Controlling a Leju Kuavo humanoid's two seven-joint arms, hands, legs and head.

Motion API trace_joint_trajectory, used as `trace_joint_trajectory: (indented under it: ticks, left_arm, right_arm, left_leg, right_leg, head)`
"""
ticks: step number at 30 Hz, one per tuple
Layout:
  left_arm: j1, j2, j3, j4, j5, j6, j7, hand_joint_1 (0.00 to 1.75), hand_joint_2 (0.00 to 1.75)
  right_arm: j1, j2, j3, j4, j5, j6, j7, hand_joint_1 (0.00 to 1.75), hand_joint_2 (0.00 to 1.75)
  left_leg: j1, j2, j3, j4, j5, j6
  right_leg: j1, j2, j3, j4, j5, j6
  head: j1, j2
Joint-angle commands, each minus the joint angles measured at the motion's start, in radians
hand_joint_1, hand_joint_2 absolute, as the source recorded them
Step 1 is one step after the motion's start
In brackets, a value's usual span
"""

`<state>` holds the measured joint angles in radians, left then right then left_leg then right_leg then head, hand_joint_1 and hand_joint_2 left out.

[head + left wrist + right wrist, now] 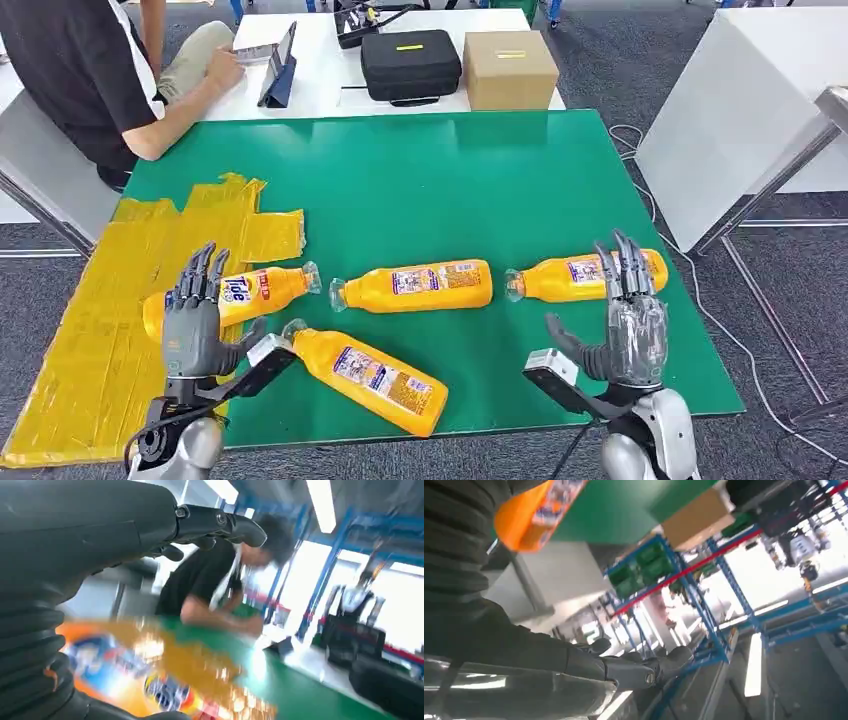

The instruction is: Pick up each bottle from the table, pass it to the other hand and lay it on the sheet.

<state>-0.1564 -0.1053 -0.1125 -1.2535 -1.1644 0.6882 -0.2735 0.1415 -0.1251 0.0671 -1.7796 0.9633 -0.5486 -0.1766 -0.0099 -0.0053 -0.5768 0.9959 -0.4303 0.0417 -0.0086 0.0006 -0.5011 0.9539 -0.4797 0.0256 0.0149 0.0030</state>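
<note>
head view, bottles: four orange bottles lying flat on the green worktop. One already sits on the yellow sheet at the left, cap poking off its edge. The other three are on bare green: a near one angled down toward the front edge, a middle one, and a far-right one.

head view, left robot hand: left robot hand is raised, fingers spread, holding nothing. It sits in front of the sheet bottle from this angle; can't tell if it's touching.

head view, right robot hand: right robot hand is up and loose too, nothing in it, fingertips overlapping the far-right bottle's fat end.

head view, key relation: the far-right bottle's long axis runs left-right across the worktop, cap pointing toward the middle, and it lies just ahead of the right robot hand. That hand is clearly the nearer one, so I'd guess it reaches forward and down, then passes leftward.

left wrist view: blurry, but an orange labelled bottle lies close under the left robot hand, fingers extended over it and not wrapped around it.

right wrist view: right robot hand with fingers out, empty; the orange end of a bottle shows near the wrist cover.

bystander: a person sits at the white table beyond.
</note>
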Motion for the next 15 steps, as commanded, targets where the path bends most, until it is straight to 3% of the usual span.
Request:
trace_joint_trajectory:
  ticks: [1, 8, 11, 15]
  left_arm:
    - [-0.014, -0.015, -0.024, 0.008, -0.018, 0.010, 0.021, 0.00, 1.75]
    - [-0.005, -0.020, -0.015, -0.020, -0.040, 0.010, 0.033, 0.00, 1.75]
    - [0.020, 0.011, -0.062, -0.082, 0.354, -0.125, -0.117, 0.00, 1.75]
    - [0.054, 0.033, -0.032, -0.112, 0.414, -0.136, -0.144, 0.00, 1.75]
  right_arm:
    - [-0.044, -0.005, -0.045, 0.044, 0.008, -0.008, 0.008, 0.00, 1.75]
    - [-0.050, -0.015, -0.041, 0.050, 0.043, -0.013, 0.027, 0.00, 1.75]
    - [-0.067, -0.099, -0.037, 0.075, 0.065, 0.000, 0.069, 0.00, 1.75]
    - [-0.089, -0.173, -0.049, 0.100, 0.054, 0.054, 0.083, 0.00, 1.75]
  left_leg:
    - [0.001, 0.001, 0.002, -0.001, -0.001, -0.002]
    - [0.001, 0.001, 0.002, 0.000, -0.001, -0.002]
    - [0.001, 0.001, 0.001, 0.000, -0.001, -0.002]
    - [0.000, 0.002, 0.001, -0.001, 0.000, -0.001]
  right_leg:
    - [0.001, 0.000, 0.002, -0.001, 0.000, -0.001]
    - [0.001, 0.000, 0.002, -0.001, 0.000, -0.001]
    - [0.001, 0.001, 0.001, -0.001, 0.000, 0.000]
    - [0.000, 0.002, 0.001, -0.001, 0.000, 0.000]
  head:
    - [0.000, 0.000]
    - [-0.001, 0.000]
    - [-0.001, 0.000]
    - [0.000, 0.000]
